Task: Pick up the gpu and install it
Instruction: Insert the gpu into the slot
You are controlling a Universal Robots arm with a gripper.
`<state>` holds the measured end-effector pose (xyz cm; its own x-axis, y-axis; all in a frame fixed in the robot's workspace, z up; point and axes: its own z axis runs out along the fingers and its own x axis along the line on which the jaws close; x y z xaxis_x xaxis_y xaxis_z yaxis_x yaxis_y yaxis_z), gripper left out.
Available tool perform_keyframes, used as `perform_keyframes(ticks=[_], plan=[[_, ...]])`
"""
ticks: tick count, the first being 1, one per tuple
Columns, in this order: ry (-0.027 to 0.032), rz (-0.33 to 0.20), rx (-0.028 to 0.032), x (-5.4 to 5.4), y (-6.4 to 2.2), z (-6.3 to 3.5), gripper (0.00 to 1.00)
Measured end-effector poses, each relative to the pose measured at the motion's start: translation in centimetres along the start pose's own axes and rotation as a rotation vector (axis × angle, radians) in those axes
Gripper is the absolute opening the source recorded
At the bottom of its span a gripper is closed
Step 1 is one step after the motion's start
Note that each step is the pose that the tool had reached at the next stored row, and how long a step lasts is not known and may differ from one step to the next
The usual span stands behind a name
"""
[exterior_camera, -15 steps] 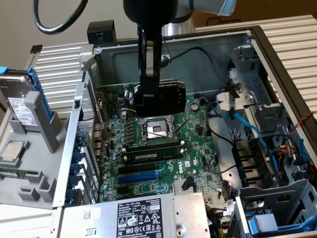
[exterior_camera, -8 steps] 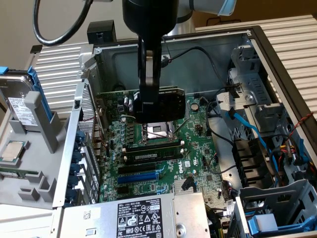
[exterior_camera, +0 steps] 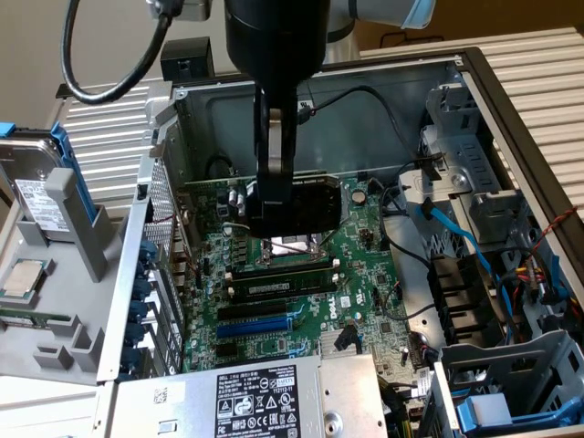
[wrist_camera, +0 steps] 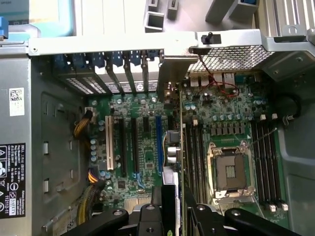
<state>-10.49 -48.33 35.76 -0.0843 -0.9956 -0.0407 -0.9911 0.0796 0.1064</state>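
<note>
My gripper hangs inside the open computer case, shut on the gpu. The card's black shroud and thin green edge show beside the fingers. It hovers over the upper part of the large green motherboard, above the CPU socket area. In the wrist view the gpu appears edge-on, running from between my gripper fingers towards its silver end bracket at the case's rear slot openings. The card lies along the board between the blue expansion slot and the memory slots.
The case's metal walls ring the board. A power supply fills the near end. A drive cage and blue and black cables crowd the exterior view's right. At the exterior view's left, a grey tray holds a CPU.
</note>
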Motion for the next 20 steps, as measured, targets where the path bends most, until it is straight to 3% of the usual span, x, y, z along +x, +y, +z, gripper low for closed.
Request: perform_keyframes(ticks=[11, 20], plan=[[0.0000, 0.000, -0.0009, 0.8, 0.22, 0.48, 0.27], [0.0001, 0.000, -0.0027, 1.2, 0.20, 1.41, 0.27]])
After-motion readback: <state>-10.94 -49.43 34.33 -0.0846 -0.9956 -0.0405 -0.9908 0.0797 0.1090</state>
